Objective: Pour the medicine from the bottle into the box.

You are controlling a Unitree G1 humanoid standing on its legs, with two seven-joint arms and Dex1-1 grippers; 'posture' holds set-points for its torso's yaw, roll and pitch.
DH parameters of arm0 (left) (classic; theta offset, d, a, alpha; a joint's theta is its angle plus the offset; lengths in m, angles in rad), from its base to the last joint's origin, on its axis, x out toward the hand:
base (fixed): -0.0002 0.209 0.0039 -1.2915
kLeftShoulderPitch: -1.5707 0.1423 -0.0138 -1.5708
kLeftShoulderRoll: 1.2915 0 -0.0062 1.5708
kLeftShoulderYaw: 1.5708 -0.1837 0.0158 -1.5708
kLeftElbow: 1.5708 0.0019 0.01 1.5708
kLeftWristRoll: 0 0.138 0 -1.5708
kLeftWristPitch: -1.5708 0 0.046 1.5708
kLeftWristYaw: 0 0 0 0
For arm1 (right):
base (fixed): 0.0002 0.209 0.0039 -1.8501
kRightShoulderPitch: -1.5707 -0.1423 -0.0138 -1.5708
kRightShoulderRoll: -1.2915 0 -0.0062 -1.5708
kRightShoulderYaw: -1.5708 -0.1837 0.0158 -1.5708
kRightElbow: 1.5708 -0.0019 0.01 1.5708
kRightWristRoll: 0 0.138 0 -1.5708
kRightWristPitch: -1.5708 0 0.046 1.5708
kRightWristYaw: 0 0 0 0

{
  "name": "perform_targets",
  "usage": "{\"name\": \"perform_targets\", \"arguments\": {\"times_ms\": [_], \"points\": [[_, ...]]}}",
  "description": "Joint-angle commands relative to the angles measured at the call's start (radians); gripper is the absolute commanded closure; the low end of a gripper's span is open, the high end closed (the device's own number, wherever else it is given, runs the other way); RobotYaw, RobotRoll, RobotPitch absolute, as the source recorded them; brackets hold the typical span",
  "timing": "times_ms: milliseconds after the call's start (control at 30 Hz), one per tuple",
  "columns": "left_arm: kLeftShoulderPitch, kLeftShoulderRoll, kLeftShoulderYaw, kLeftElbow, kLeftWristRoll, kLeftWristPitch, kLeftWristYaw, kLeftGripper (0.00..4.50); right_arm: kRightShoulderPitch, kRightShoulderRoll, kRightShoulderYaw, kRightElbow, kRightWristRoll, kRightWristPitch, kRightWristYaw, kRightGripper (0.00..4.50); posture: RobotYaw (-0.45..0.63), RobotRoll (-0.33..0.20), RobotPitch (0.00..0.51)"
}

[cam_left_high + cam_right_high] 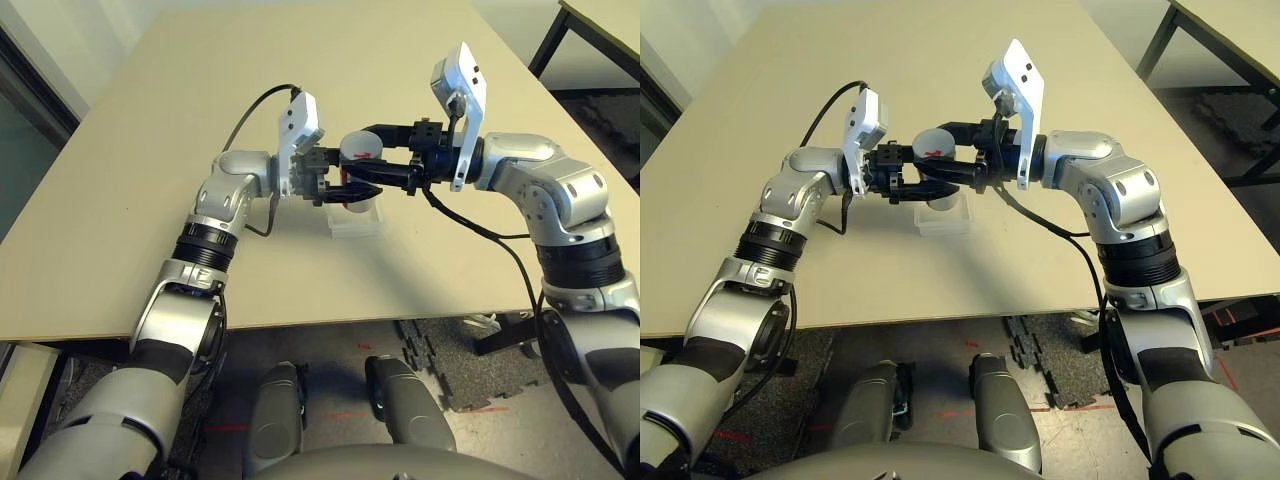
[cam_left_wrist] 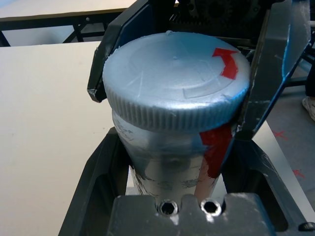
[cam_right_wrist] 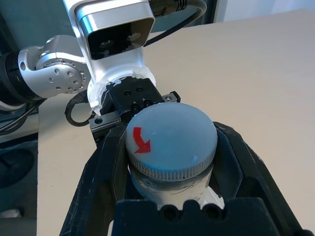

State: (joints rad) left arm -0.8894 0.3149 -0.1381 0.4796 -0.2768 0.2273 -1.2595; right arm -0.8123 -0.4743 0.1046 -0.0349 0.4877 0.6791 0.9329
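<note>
The silvery-grey bottle (image 2: 167, 162) with a red stripe hangs just above the clear box (image 1: 356, 222) near the middle of the table. My left gripper (image 1: 328, 184) is shut on the bottle's body from the left. From the right, my right gripper (image 3: 170, 169) is shut on the bottle's round grey cap (image 3: 170, 137), which bears a red arrow; its fingers (image 2: 269, 69) press both sides of the rim. The cap sits on the bottle. The medicine is hidden.
The beige table (image 1: 150, 150) stretches wide to the left and far side of the box. Its front edge runs close below my forearms. A second table (image 1: 600, 25) stands at the far right, with dark floor mats (image 1: 460, 370) below.
</note>
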Motion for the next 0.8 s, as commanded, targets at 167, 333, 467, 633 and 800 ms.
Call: {"name": "perform_targets", "arguments": {"times_ms": [167,333,467,633,800], "points": [[0.023,0.007,-0.015,-0.049,-0.005,0.025,-0.014,1.65,-0.052,0.019,0.005,0.064,0.011,-0.055,0.09,1.8,-0.15,0.0,0.12],[0.038,-0.002,-0.025,-0.082,-0.011,0.048,-0.017,1.65,-0.11,0.054,0.03,0.203,-0.009,-0.145,0.218,1.8,-0.14,0.0,0.128],[0.058,-0.007,-0.033,-0.126,-0.019,0.074,-0.019,1.65,-0.159,0.087,0.049,0.316,-0.037,-0.208,0.308,1.81,-0.13,0.0,0.133],[0.09,-0.007,-0.045,-0.196,-0.029,0.112,-0.024,1.65,-0.224,0.133,0.062,0.451,-0.084,-0.299,0.396,1.81,-0.1,0.0,0.143],[0.115,-0.004,-0.066,-0.272,-0.038,0.156,-0.039,1.65,-0.293,0.176,0.064,0.601,-0.139,-0.397,0.471,1.81,-0.09,0.0,0.152]]}}
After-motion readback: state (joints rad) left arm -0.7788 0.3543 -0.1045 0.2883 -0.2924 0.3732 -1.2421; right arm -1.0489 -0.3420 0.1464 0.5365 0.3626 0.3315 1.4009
